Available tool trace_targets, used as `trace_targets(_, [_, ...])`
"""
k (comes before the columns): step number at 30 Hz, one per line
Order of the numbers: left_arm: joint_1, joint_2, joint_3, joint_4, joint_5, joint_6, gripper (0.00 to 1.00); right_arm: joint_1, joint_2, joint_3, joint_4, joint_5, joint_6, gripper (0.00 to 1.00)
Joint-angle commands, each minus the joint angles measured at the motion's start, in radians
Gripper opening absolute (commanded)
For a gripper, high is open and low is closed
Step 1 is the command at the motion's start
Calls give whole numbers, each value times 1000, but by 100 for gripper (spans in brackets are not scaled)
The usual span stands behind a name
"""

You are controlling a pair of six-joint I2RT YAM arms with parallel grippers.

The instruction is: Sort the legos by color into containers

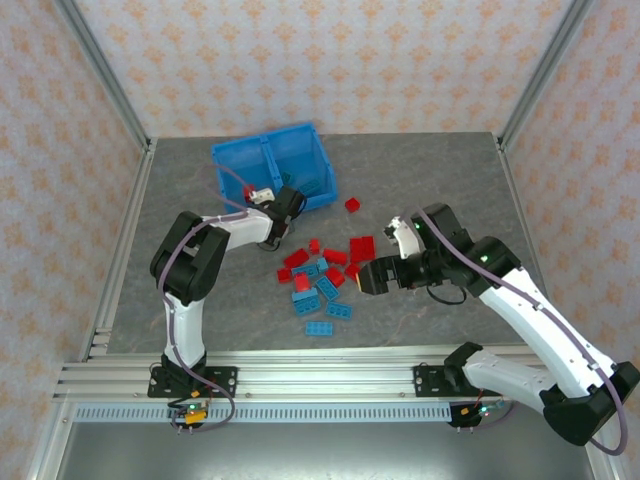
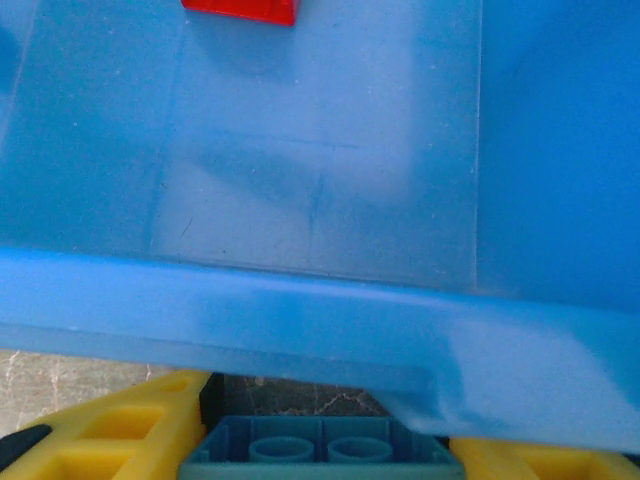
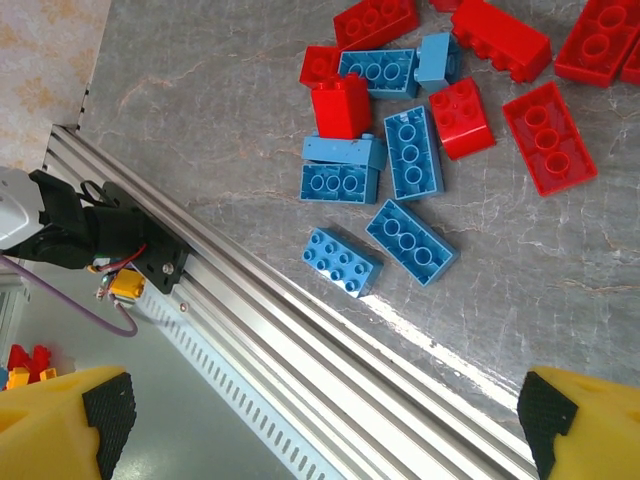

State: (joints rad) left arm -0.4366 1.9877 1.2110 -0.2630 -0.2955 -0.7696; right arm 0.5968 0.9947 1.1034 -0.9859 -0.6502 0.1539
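1. Arms stand apart over the table point(image 1: 440, 180). The left one is folded at the elbow and stretched forward, with the left gripper point(image 1: 287, 203) at the near wall of the left-hand compartment of the bin point(image 1: 290, 131). The right one bends in from the right, with the right gripper point(image 1: 372, 276) high above the right edge of the legos point(image 1: 322, 278).
2. In the left wrist view, the left gripper point(image 2: 320, 445) has its yellow fingers point(image 2: 120, 430) set against both sides of a light blue brick point(image 2: 320, 452). The brick is clamped between them just below the bin's rim point(image 2: 300, 300).
3. In the right wrist view, the right gripper point(image 3: 320, 410) has its jaws spread wide with nothing between them. Its black pads point(image 3: 108, 410) sit at the two lower corners, over the rail point(image 3: 300, 330).
4. The table is grey and marbled, edged at the front by a ribbed aluminium rail point(image 1: 320, 375). Pale walls point(image 1: 330, 60) with an orange flower pattern close it in on three sides.
5. The legos point(image 3: 400, 150) lie loose on the table between the two grippers, red and light blue mixed and several touching. One lone red brick point(image 1: 352, 205) sits apart, just right of the bin.
6. The bin stands at the far left of the table, turned at an angle. A red brick point(image 2: 240, 8) lies on the floor of the compartment in front of the left gripper.
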Motion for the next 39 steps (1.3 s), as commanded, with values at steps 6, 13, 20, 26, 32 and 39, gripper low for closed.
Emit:
trace_targets(6, [-67,-195,-88,-13,7,2,37,-2,-23,13,20,25,62,99])
trace_targets(13, [-123,-329,100,-99,11,133,33,-2,-34,3,142,133,164,99])
trace_targets(20, [-61,-21,619,-208,7,396,34,-1,-25,4,195,243,222,99])
trace_targets(26, [32,284,984,-264,70,403,33,-2,-41,6,171,305,254,99])
trace_targets(32, [64,476,1145,-254,87,398,30,-1,-35,9,172,313,266,99])
trace_targets(39, [68,519,1168,-278,102,360,53,-1,-6,49,137,330,244,99])
